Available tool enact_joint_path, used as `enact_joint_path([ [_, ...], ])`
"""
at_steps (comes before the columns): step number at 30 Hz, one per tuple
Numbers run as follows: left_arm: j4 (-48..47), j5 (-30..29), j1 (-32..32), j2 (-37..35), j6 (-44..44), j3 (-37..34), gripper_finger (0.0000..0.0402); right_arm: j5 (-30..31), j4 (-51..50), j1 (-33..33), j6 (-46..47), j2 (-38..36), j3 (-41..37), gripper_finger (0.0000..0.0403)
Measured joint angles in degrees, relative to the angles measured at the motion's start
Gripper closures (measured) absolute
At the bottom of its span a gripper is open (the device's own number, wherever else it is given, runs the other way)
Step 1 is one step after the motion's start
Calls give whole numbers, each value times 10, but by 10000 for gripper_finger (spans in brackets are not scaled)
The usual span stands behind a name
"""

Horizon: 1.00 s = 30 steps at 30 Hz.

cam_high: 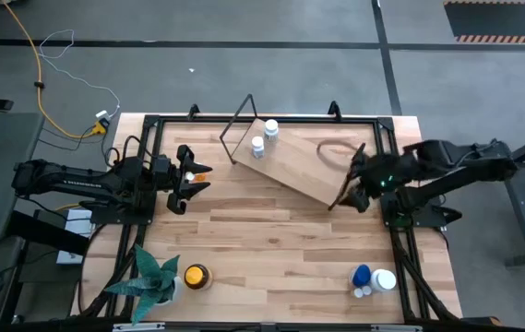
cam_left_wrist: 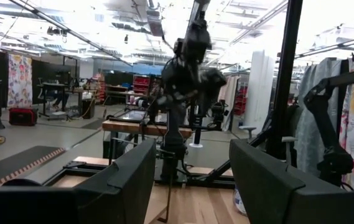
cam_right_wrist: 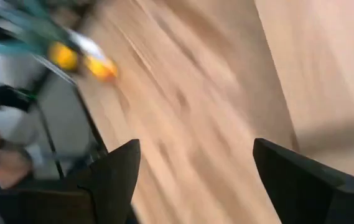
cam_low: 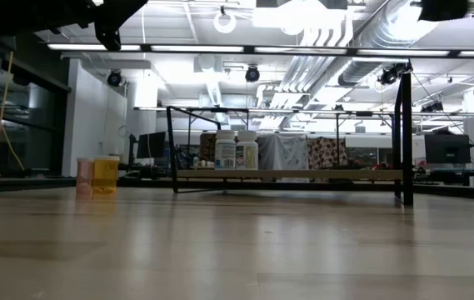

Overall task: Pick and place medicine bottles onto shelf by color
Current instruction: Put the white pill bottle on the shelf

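The shelf (cam_high: pixel 295 168), a light wood board with dark wire end frames, lies askew at the table's far middle, and its board (cam_low: pixel 303 174) shows edge-on in the low view. Two white bottles (cam_high: pixel 264 137) (cam_low: pixel 237 151) stand on its left part. Orange bottles (cam_high: pixel 203 170) (cam_low: pixel 103 176) stand on the table left of the shelf. My left gripper (cam_high: pixel 191 177) (cam_left_wrist: pixel 192 158) hovers open just left of them, holding nothing. My right gripper (cam_high: pixel 359 192) (cam_right_wrist: pixel 195 152) is open above the table by the shelf's right end frame. Whether it touches the frame is unclear.
An amber bottle with a yellow cap (cam_high: pixel 195 275) stands beside a green plant (cam_high: pixel 147 277) at the near left corner. Blue and white bottles (cam_high: pixel 373 278) are grouped at the near right corner. Bare tabletop (cam_high: pixel 280 240) stretches between them.
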Motion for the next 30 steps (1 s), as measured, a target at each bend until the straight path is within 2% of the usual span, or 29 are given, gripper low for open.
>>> enact_joint_path([
  [3,0,0,0,0,0,0,208,-24,-127,52,141,34,19,100],
  [6,3,0,0,0,0,0,208,-61,-204,117,268,62,21,100],
  [10,5,0,0,0,0,0,208,-108,-218,213,415,94,20,100],
  [14,5,0,0,0,0,0,208,-111,-169,295,530,124,20,100],
  [22,5,0,0,0,0,0,208,-126,-111,404,677,192,20,100],
  [30,5,0,18,0,-24,0,208,-123,-113,438,727,238,20,100],
])
